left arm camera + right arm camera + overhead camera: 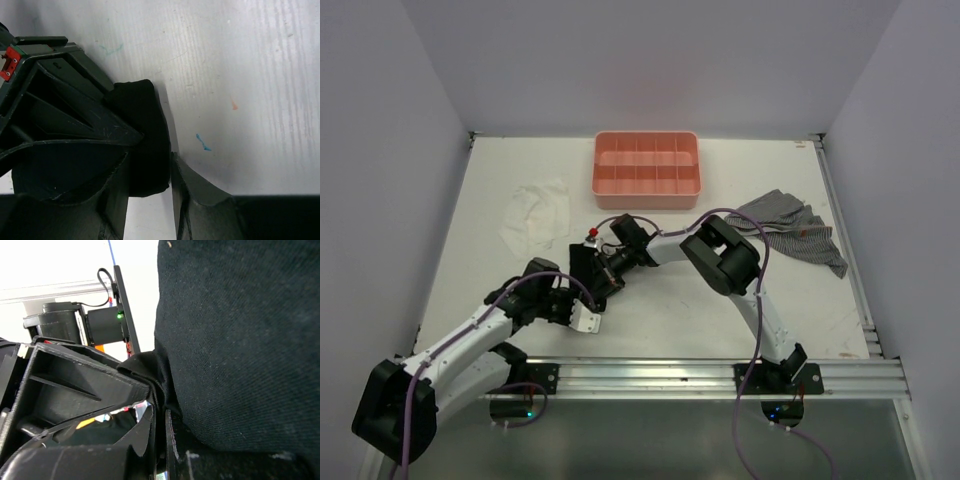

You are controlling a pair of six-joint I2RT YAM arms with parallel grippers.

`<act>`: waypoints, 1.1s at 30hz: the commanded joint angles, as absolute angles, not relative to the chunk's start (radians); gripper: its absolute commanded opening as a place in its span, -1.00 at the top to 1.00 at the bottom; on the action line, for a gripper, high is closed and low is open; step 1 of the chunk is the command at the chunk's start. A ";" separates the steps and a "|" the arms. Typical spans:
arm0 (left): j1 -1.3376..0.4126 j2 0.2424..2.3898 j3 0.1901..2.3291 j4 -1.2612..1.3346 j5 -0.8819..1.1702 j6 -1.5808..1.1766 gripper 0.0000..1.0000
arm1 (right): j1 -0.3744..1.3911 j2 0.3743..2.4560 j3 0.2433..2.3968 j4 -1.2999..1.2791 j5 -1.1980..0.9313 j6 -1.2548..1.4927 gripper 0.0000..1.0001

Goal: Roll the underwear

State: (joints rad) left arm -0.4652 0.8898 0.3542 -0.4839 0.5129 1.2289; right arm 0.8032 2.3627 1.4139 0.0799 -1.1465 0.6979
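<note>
Two claws on one garment. The underwear (240, 340) lies on the table (670, 320) just on the near side of the pink tray (647, 170), a little left of the tray's middle, bunched into a thick black wad.

Right gripper (160, 412): fingers pressed almost together, with a fold of the black cloth pinched in the slit.
Left gripper (149, 161): fingers part-spread, with the rounded end of the wad filling the gap. It is still closing, and contact on one finger is only just visible.

Risks (judgement):
- Both tools crowd one spot, so a turn of either wrist could knock the other.
- The right pinch holds only a thin fold. A pull could draw that layer out and loosen the wad instead of turning it.
- The left gripper is closing at the very end of the wad, so it could slip off and let the roll spring open.

Not resolved:
- Overhead, the garment is almost wholly under the two wrists. Its outline and the tightness of the roll are unreadable.
- In the wrist views it is black on black, so fold edges are lost, and the frame cuts the cloth off.
- The white cloth (535, 212) left of the tray and the grey checked cloth (790, 225) right of it lie well apart from the work.
</note>
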 commanded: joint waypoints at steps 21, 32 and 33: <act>-0.480 1.424 0.587 -0.741 0.656 1.246 1.00 | 0.537 2.051 1.407 -0.276 -0.850 0.260 -0.18; -0.353 1.808 0.917 -0.988 0.773 1.273 1.00 | 0.538 1.617 1.069 -0.302 -0.710 -0.333 0.22; -0.347 1.834 0.929 -0.992 0.772 1.267 1.00 | 0.538 1.599 1.056 -0.302 -0.706 -0.353 0.22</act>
